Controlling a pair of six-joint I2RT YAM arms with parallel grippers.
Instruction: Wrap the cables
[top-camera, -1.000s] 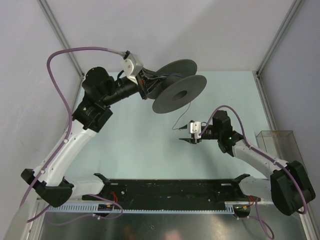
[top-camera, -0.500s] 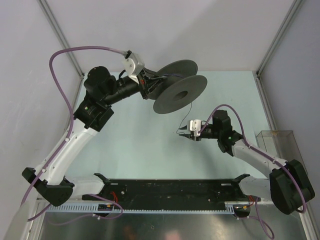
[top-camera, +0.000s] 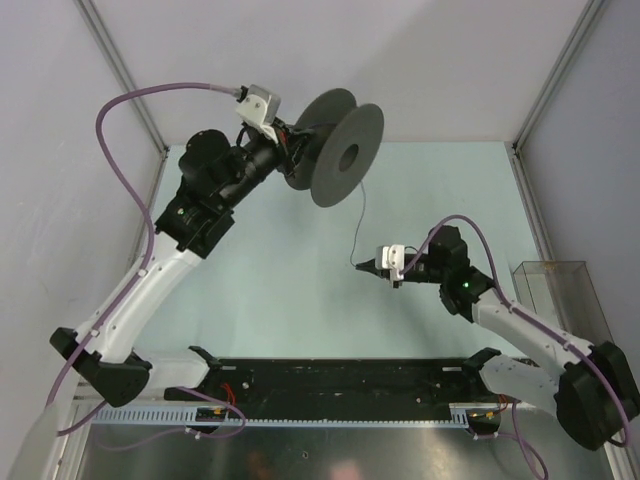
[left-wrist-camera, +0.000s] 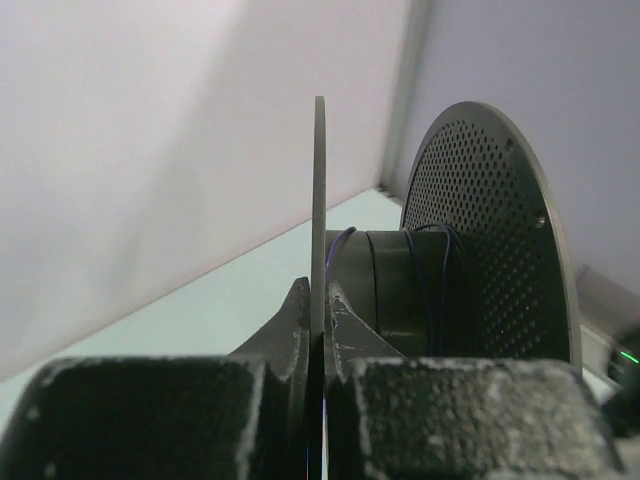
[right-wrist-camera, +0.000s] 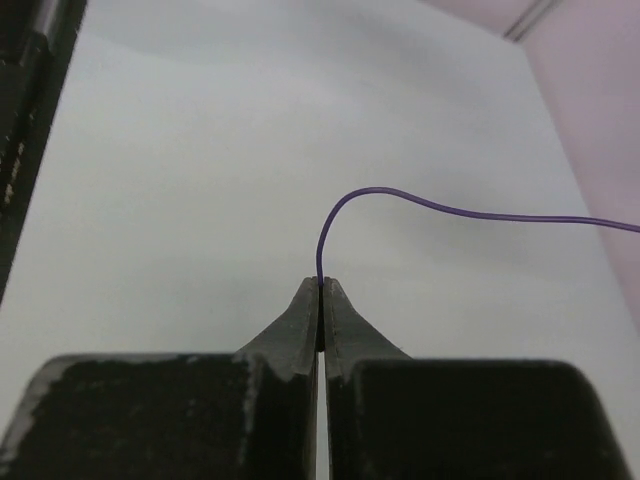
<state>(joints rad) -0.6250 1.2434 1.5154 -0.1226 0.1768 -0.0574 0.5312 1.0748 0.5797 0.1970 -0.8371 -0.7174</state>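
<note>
Top external view: left hand (left-wrist-camera: 319, 300) clenched on one disc of the spool (top-camera: 346, 152), up near the desk's (top-camera: 260, 290) far edge, right hand (top-camera: 368, 266) pinching the thin wire (top-camera: 358, 225) by its free end above the middle of the desk. The wire runs up to the spool's core, a few turns on it. I'd turn the spool slowly with light tension so loops land between the discs.

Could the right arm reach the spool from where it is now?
Probably yes: nothing stands between the right gripper and the spool held by the left gripper; only the thin wire it pinches runs across that gap.
</note>
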